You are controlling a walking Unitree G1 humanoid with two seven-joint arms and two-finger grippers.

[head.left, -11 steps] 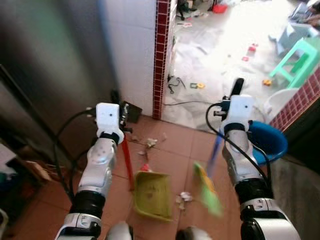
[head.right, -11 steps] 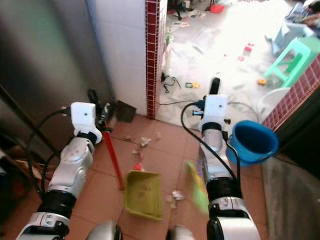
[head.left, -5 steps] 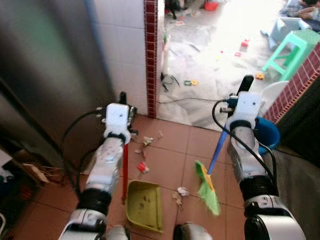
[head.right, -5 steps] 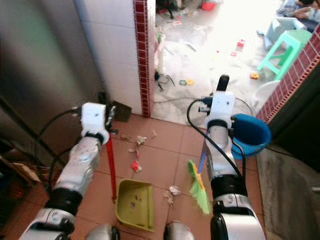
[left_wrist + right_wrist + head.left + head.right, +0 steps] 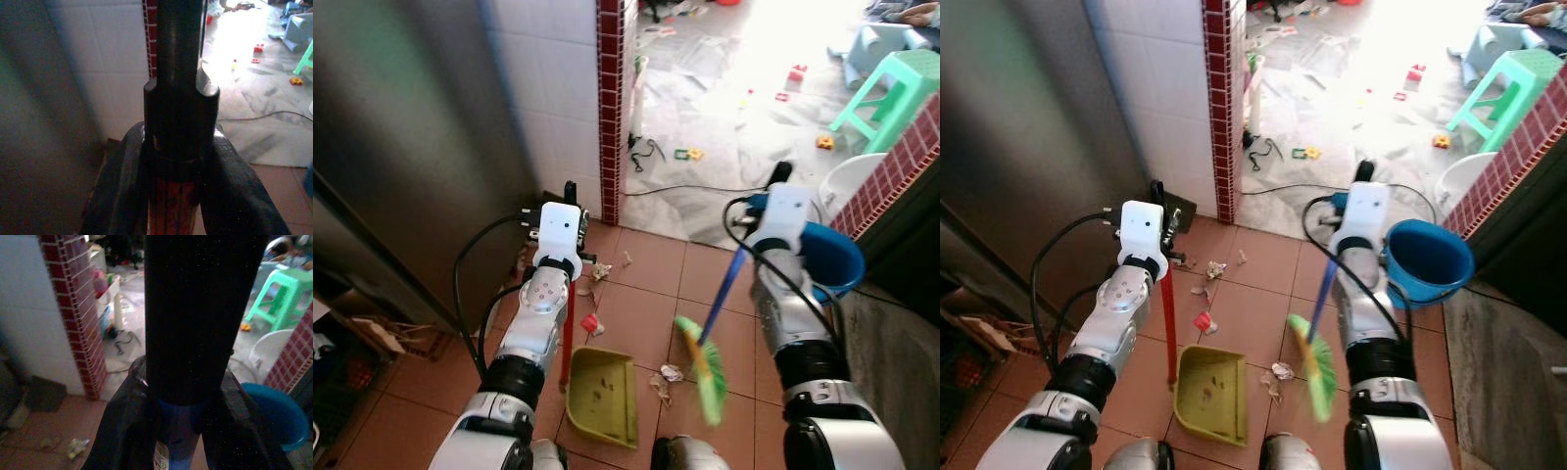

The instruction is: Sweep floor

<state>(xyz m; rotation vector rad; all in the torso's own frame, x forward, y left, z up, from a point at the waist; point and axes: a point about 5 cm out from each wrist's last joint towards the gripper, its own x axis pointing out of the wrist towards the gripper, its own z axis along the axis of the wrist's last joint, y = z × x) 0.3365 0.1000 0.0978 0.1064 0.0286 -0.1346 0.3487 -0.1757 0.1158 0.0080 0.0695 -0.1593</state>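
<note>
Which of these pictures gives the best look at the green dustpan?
The right eye view: the dustpan lies whole on the tiles, its red handle rising to the left gripper. The left eye view shows it too, its pan clear of the left arm. The left wrist view shows just the handle's top between black fingers.

The dustpan (image 5: 603,394) lies on the floor (image 5: 636,313) left of the broom (image 5: 703,366), paper scraps (image 5: 666,377) between them; a bucket (image 5: 837,262) sits further right, a stool (image 5: 889,93) beyond
</note>
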